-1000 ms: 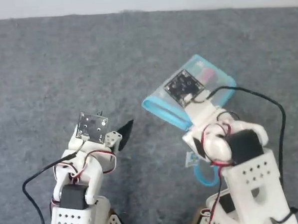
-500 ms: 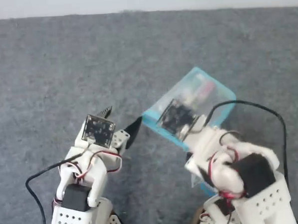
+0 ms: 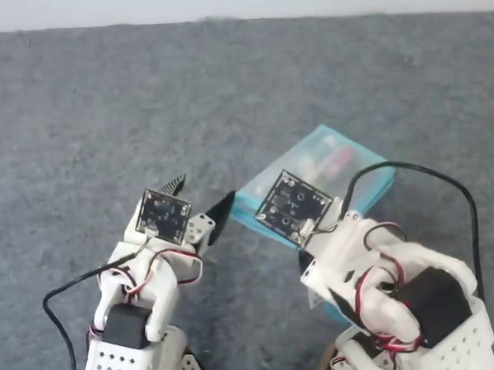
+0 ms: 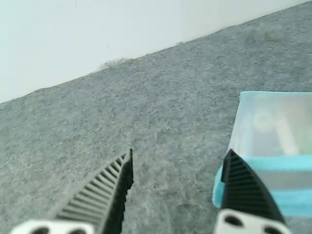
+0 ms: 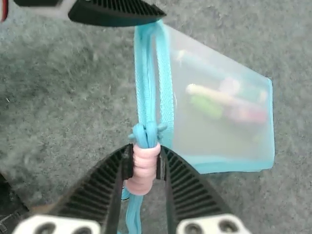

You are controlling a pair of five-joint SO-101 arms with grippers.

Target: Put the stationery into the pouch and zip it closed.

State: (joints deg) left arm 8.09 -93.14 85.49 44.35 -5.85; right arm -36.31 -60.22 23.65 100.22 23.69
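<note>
The pouch [image 3: 339,165] is clear plastic with a teal zip edge and lies on the grey felt right of centre. Pens and other coloured stationery [image 5: 222,100] show through its wall. My right gripper [image 5: 145,160] is shut on the pink zipper pull [image 5: 143,170] at one end of the zip band [image 5: 155,83]. In the high view that gripper sits under its wrist camera [image 3: 294,207]. My left gripper [image 3: 203,194] stands open just left of the pouch's corner, and one of its fingers [image 5: 114,9] reaches the far end of the zip band. The pouch [image 4: 273,141] lies beside the left gripper [image 4: 179,161].
Grey felt [image 3: 102,101] covers the table up to a pale wall at the back. A black cable [image 3: 459,199] loops from the right arm beside the pouch. A teal strap [image 5: 131,219] trails below the pull.
The right arm drew back toward its base with the pull, dragging the pouch nearer. The left gripper moved only slightly, then held still.
</note>
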